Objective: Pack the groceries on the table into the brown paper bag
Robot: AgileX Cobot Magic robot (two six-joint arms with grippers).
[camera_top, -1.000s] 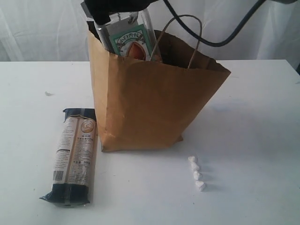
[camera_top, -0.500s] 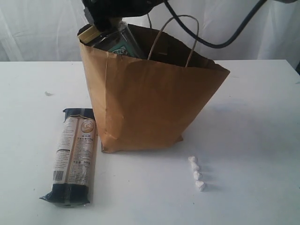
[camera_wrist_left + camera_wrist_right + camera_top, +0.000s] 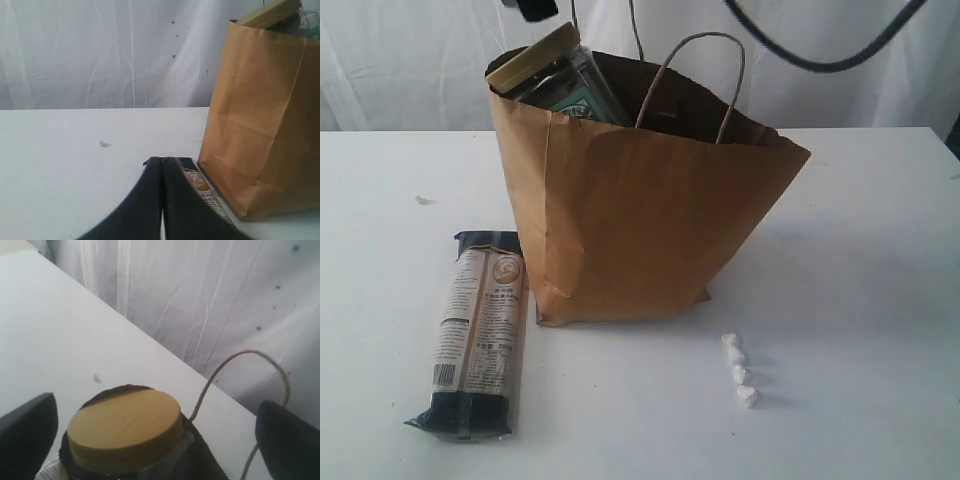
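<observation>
Exterior view: the brown paper bag [image 3: 640,230] stands open-topped on the white tabletop [image 3: 860,300], its kraft sides creased. The tan-lidded nut jar [image 3: 552,70] leans tilted in the bag's left corner, lid above the rim. The long dark-blue/beige packet [image 3: 480,335] lies flat just left of the bag.

Left wrist view: the left hand [image 3: 161,165] is closed, fingers pressed together and empty, well above and back from the packet.

Right wrist view: the right hand [image 3: 156,412] is spread wide, a finger on each side of the jar's lid, touching nothing.
</observation>
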